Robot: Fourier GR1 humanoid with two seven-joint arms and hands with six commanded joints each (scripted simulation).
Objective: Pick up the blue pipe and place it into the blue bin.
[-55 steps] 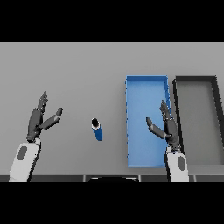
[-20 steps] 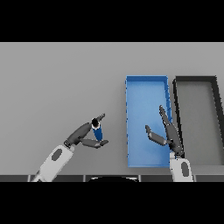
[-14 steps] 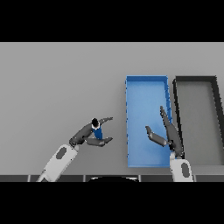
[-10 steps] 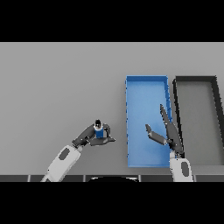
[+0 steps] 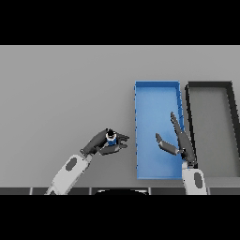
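Observation:
The blue pipe [image 5: 111, 137] is a short blue cylinder with a dark open top, standing upright just left of the blue bin [image 5: 156, 88]. My left hand [image 5: 99, 142] has its fingers and thumb curled round the pipe, so most of the pipe's body is hidden. The blue bin is a long rectangular tray with nothing in it. My right hand [image 5: 179, 139] hovers open over the bin's lower right part, fingers straight and pointing away, thumb out to the left.
A black bin [image 5: 209, 86] of the same shape stands directly right of the blue bin, their long walls almost touching. Grey table surface spreads to the left and behind.
My left hand swung in from the far left to the pipe and curled round it. The pipe has shifted right, closer to the blue bin. My right hand sank slightly.

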